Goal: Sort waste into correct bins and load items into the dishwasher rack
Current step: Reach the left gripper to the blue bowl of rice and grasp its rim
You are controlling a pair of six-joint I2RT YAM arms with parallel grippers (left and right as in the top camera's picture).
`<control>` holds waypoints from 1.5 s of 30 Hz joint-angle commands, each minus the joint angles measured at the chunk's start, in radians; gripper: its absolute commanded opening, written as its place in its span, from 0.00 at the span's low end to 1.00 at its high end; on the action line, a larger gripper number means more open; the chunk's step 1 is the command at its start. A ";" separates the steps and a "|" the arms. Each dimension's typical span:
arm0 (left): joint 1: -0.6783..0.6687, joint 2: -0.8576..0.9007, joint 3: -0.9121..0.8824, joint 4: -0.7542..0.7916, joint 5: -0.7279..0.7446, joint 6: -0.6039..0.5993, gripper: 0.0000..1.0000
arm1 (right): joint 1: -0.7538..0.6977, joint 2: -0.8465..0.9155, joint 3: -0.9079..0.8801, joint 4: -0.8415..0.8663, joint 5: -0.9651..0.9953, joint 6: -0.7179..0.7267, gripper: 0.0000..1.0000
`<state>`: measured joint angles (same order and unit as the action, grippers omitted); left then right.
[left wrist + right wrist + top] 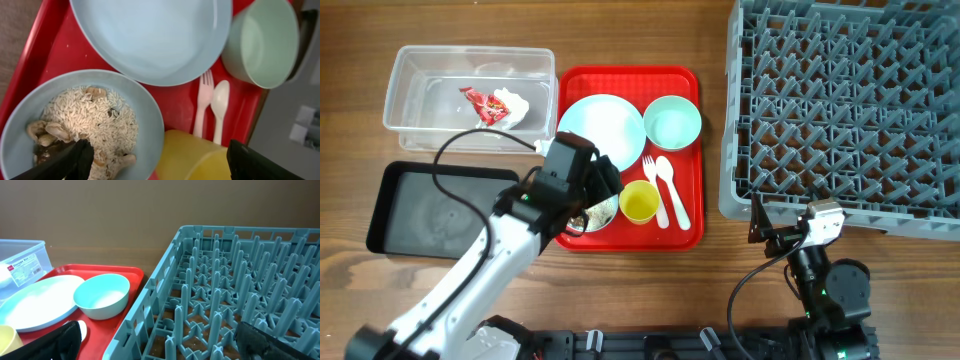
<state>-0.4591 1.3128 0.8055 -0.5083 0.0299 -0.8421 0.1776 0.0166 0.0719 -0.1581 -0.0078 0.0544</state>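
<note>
Both hang released: my left end effector (160, 159) is still moving above the scrap bowl (144, 107), I guess for lifting; my right end effector (157, 341) is parked.

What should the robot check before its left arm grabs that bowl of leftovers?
1. Left gripper open: ok.
2. Bowl of food scraps upright on the red tray: ok.
3. Fingers low enough to pinch the rim: cannot tell.
4. Room around the bowl: not ok, the yellow cup sits close beside it.
5. Black tray bare, ready for scraps: ok.
6. Right gripper away from the red tray: ok.
</note>
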 commanded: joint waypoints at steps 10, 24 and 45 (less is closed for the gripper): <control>-0.004 0.148 0.014 0.092 0.033 -0.135 0.84 | -0.004 -0.006 -0.002 0.004 -0.016 -0.009 1.00; -0.016 0.286 0.139 0.063 0.013 -0.142 0.69 | -0.004 -0.006 -0.002 0.004 -0.017 -0.010 1.00; -0.030 0.395 0.252 -0.090 -0.035 -0.131 0.33 | -0.004 -0.006 -0.002 0.004 -0.016 -0.009 1.00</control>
<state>-0.4854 1.6855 1.0412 -0.5907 0.0128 -0.9752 0.1776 0.0166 0.0719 -0.1581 -0.0078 0.0544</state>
